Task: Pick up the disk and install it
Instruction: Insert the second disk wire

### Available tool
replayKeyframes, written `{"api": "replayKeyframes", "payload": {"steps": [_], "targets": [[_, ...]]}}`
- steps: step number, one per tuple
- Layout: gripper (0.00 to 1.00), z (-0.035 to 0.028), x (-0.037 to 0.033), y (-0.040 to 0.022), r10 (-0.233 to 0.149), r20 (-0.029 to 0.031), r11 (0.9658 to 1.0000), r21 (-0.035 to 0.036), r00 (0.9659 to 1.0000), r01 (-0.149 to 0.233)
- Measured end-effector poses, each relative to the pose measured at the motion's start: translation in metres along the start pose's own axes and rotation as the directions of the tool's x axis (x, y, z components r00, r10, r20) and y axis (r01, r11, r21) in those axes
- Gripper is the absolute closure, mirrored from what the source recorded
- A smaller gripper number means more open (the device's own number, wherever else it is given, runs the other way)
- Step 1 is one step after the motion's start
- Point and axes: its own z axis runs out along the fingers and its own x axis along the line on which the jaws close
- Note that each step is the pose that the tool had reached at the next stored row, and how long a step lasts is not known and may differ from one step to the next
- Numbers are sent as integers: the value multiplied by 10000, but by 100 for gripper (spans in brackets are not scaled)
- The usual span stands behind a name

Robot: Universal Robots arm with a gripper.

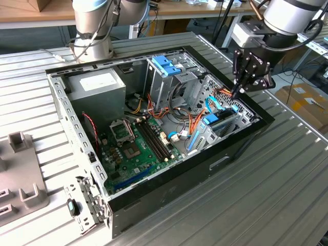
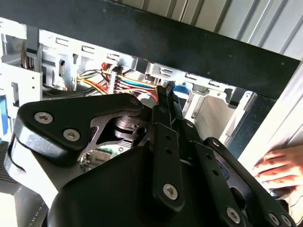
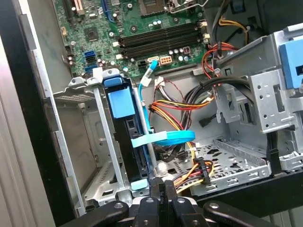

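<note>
The disk (image 3: 134, 142) stands on edge in a metal bay of the open computer case (image 1: 241, 141), held in its light-blue carrier (image 3: 121, 101). In the exterior view the carrier (image 1: 211, 121) shows near the case's right-hand wall. My gripper (image 1: 237, 93) hovers just above that end of the bay, apart from the disk. Its black fingers are nearly closed, as both wrist views show, gripper (image 3: 162, 185) and gripper (image 2: 164, 91).
A flat light-blue cable (image 3: 163, 138) and coloured power wires (image 3: 189, 101) lie beside the disk. The drive cage with a blue latch (image 1: 166, 64), the grey power supply (image 1: 97, 84) and the motherboard (image 1: 133, 146) fill the case. A person's hand (image 2: 279, 170) rests outside it.
</note>
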Motion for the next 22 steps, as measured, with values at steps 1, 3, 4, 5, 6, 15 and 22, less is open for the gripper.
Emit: {"api": "replayKeyframes", "payload": {"steps": [1,3,4,5,6,15,22], "targets": [[84,0,9,4,-73,2,10000,-3,10000,73],[84,1,32,18,-229,6,9997,-9,9997,229],[84,1,41,24,-276,8,9996,-11,9996,276],[84,2,51,31,-328,10,9995,-13,9995,328],[84,3,62,39,-382,11,9993,-15,9993,382],[84,52,146,156,-827,26,9966,-32,9966,827],[84,74,157,201,-925,31,9957,-36,9957,925]]}}
